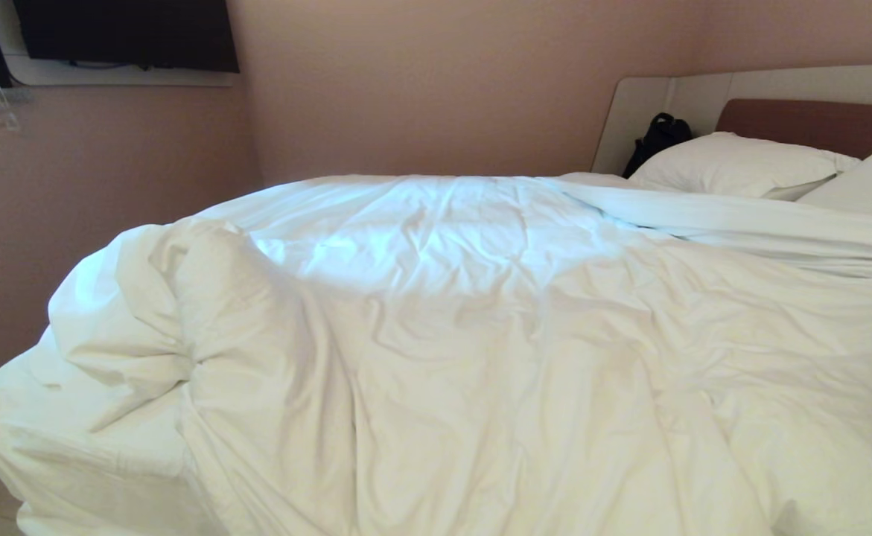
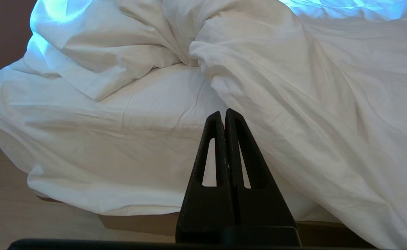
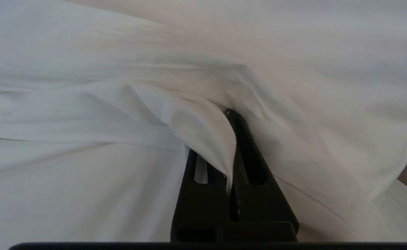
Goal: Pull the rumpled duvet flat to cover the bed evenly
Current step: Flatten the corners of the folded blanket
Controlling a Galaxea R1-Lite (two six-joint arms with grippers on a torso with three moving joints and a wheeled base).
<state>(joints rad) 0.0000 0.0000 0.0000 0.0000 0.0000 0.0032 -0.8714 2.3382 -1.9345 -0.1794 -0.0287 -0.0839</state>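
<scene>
Nearest of all, the right gripper (image 3: 228,114) is clamped on a pinched fold of the duvet (image 3: 175,118): in the right wrist view white cotton runs between its two black fingers and drapes over one of them, with creases fanning out from the pinch. The left gripper (image 2: 223,114) hangs off the bed's near left corner, fingers pressed together on nothing, clear of the cloth and pointing toward the mattress sheet (image 2: 127,114) that lies bare there. Neither arm shows in the head view.

The duvet (image 1: 495,357) covers most of the bed (image 2: 137,222) but not evenly. At the near left corner it is heaped into a thick rolled bunch (image 1: 182,313), leaving the sheet below it uncovered and hanging over the tan box base. Further up, the quilt lies creased across the middle, and near the head its top edge is turned in a long fold short of the two pillows (image 1: 741,164). Behind them stand the brown headboard (image 1: 808,123) and a dark bag (image 1: 659,138) against the beige surround.

The step in hand looks like the pull itself: a fold is gripped on the right side and the cloth appears taut around it. Next, I judge, that grip should release almost at once, with the creases still there, then close again. The bunched left corner still needs unrolling and dragging down over the bare sheet, likely work for the left arm
</scene>
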